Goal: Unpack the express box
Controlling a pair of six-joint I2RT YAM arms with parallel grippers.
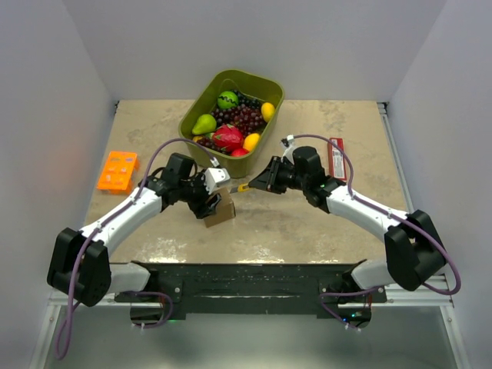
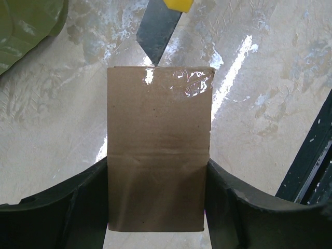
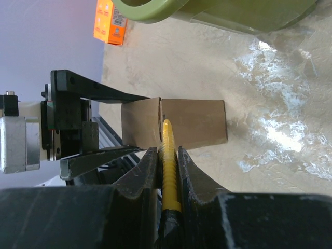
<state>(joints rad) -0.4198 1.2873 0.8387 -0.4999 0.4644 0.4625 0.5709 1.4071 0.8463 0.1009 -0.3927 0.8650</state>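
Observation:
The express box (image 1: 221,212) is a small brown cardboard box held tilted above the table near the front centre. My left gripper (image 1: 212,203) is shut on it; in the left wrist view both fingers press the box's (image 2: 158,155) sides, with clear tape on its far edge. My right gripper (image 1: 257,184) is shut on a yellow utility knife (image 3: 168,166). Its grey blade (image 2: 155,36) points at the box's taped far edge. In the right wrist view the knife tip meets the seam of the box (image 3: 192,122).
A green tub (image 1: 231,115) of fruit stands at the back centre, close behind the grippers. An orange tray (image 1: 118,171) lies at the left. A slim red packet (image 1: 336,156) lies at the right. The table's front rail (image 1: 246,277) is near the box.

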